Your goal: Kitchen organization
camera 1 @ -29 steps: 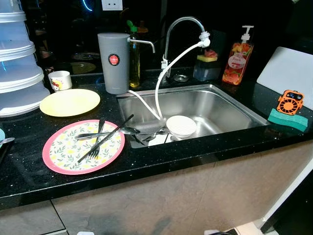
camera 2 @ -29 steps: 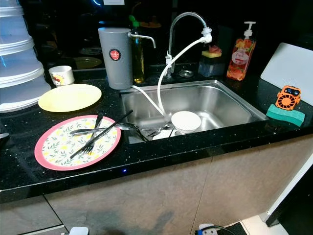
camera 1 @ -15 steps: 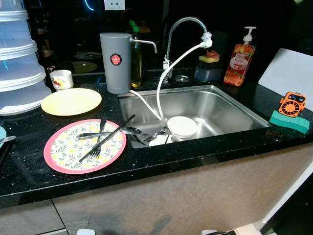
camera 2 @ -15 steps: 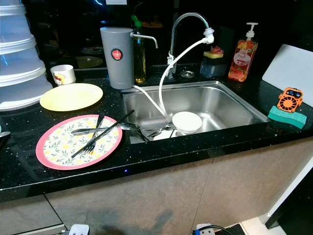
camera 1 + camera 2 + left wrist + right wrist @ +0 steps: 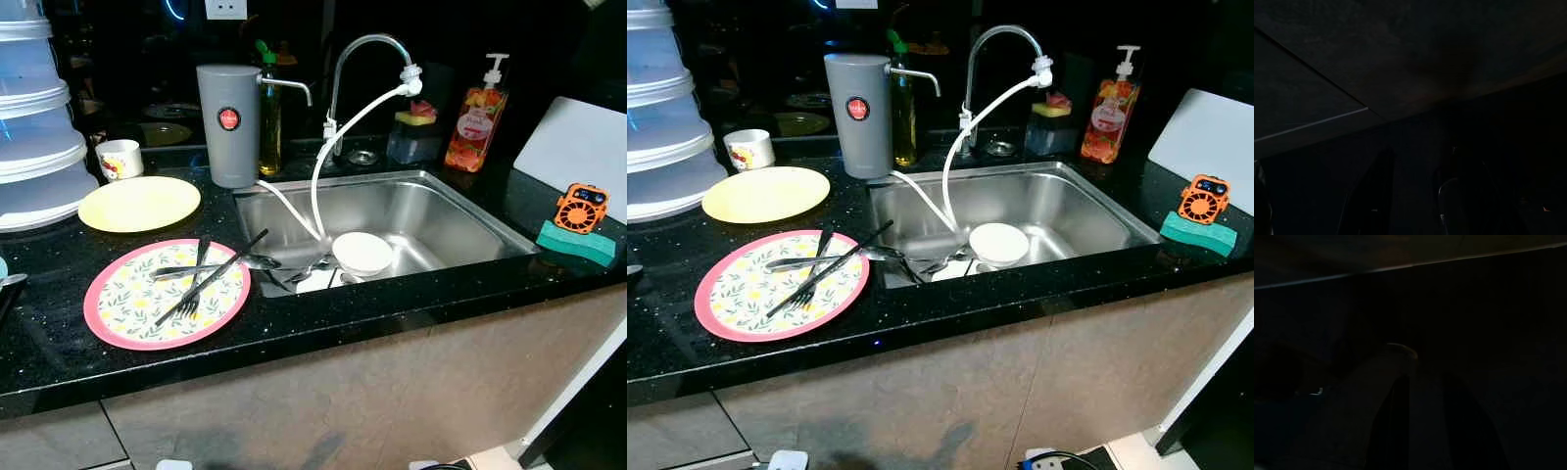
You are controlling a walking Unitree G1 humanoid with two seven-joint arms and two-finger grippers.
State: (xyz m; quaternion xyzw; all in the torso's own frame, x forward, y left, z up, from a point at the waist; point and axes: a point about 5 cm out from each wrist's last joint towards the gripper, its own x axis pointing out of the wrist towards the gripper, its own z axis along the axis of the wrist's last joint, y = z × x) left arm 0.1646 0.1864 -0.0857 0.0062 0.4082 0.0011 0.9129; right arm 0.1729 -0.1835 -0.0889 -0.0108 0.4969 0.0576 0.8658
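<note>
Left gripper (image 5: 1410,196) hangs dark; fork (image 5: 193,291) tines face the counter's front edge.

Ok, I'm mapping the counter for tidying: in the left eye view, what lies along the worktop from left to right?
Stacked white containers → yellow plate → grey canister → faucet → soap dispenser → orange mini fan.

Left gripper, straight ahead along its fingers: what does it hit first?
Hard to say. The left gripper hangs in the shade, its view very dark; a flat panel with a seam seems to lie ahead, depth unclear.
</note>
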